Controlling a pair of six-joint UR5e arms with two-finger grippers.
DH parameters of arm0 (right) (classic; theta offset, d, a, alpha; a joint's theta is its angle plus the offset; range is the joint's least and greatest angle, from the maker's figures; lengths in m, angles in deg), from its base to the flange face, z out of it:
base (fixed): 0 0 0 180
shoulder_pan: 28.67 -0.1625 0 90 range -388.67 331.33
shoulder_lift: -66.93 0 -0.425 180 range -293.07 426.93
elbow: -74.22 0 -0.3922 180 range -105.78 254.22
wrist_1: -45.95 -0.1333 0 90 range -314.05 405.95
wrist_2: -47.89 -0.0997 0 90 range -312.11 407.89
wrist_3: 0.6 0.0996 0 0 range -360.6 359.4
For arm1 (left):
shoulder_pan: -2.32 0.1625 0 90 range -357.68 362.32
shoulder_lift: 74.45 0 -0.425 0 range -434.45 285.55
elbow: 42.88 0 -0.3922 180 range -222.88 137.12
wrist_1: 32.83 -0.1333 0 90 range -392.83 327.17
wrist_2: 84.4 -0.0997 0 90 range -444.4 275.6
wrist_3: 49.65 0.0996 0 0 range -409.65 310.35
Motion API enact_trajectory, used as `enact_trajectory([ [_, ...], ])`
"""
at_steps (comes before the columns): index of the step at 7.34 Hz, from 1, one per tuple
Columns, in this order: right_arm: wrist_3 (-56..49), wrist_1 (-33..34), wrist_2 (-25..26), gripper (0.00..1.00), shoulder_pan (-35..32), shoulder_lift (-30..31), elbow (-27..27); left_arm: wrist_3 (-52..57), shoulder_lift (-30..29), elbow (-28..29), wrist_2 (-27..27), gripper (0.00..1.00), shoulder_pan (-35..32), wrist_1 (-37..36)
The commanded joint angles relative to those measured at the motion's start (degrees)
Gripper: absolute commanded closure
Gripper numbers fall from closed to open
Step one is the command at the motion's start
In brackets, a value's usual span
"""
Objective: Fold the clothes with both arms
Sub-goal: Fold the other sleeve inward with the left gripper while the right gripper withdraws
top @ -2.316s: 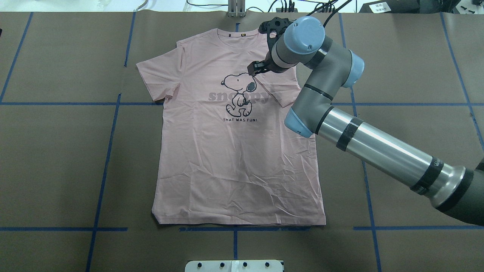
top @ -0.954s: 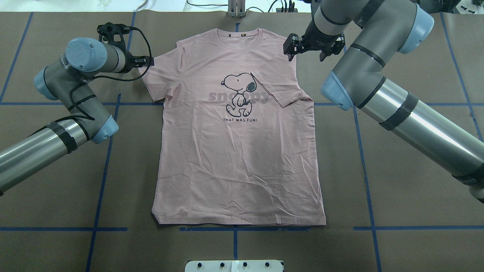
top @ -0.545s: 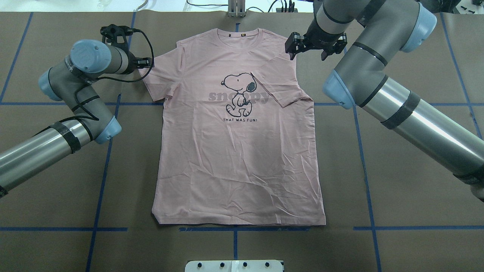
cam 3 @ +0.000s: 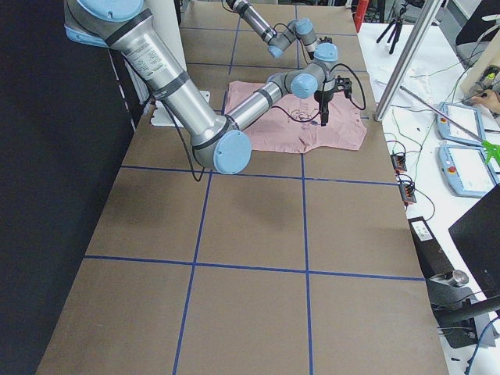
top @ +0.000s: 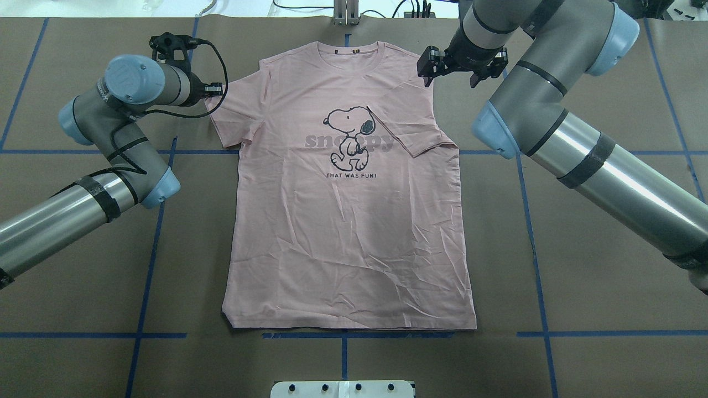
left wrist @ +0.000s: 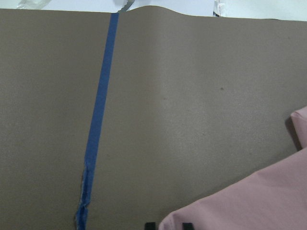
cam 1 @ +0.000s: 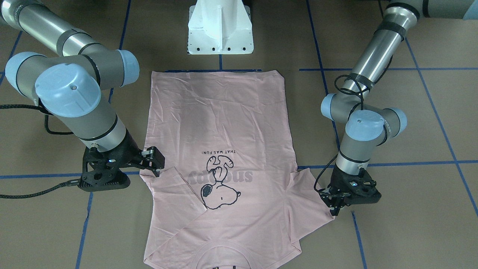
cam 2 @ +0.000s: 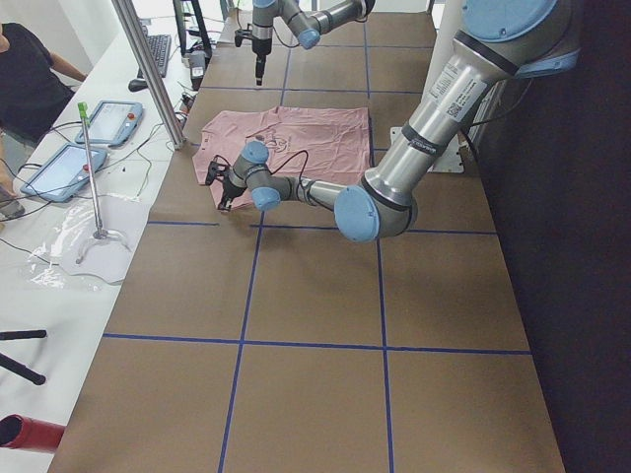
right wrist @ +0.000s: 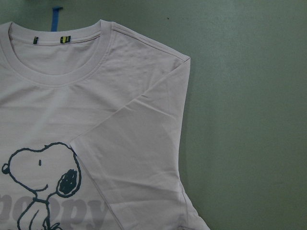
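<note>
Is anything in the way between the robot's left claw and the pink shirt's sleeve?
No, nothing I can see. The left gripper sits right at the edge of the shirt sleeve, its fingers a little apart, with only bare brown table beside it.

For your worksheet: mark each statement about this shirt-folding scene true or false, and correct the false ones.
1. The pale pink short-sleeved T-shirt lies print side up on the brown paper-covered table. True.
2. Both sleeves are folded in over the chest. False: only the sleeve on the robot's right is folded in; the sleeve on its left lies spread out.
3. The left tool is at the outer edge of the spread sleeve. True.
4. The right tool grips the shirt's bottom hem. False: it is open beside the shoulder, holding nothing.
5. The folded sleeve covers the end of the grey lettering. True.
</note>
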Motion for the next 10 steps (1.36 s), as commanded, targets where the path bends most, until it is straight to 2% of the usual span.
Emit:
enact_trajectory([
  [1,-0.14,0.0,0.0,0.0,-0.02,0.08,-0.18,-0.28,-0.31,-4.04,2.94,1.0,-1.19,-1.53],
  [2,-0.15,0.0,0.09,0.0,0.07,0.08,-0.35,-0.71,-1.01,-9.38,7.75,1.0,-1.38,-8.59],
  [3,-0.23,0.0,0.09,0.0,-0.02,0.08,-0.35,-3.85,-4.32,-11.26,7.8,1.0,-1.21,-15.01],
  [4,-0.23,0.0,0.0,0.0,-0.02,0.08,-0.35,-8.58,-8.53,-8.59,7.62,1.0,0.19,-15.43],
  [5,-0.23,0.0,0.0,0.0,-0.02,0.08,-0.35,-11.58,-15.88,-0.29,7.19,1.0,2.2,-15.52],
  [6,-0.15,0.0,-0.09,0.0,-0.02,0.08,-0.35,-13.53,-20.31,5.01,3.53,1.0,3.7,-15.08],
  [9,-0.23,0.0,-0.26,0.0,-0.11,0.25,-0.44,-14.51,-20.35,5.51,2.17,1.0,5.73,-14.64],
  [10,-0.32,0.0,-0.26,0.0,-0.11,0.43,-0.61,-14.51,-20.26,5.5,2.17,0.37,5.83,-12.73],
])
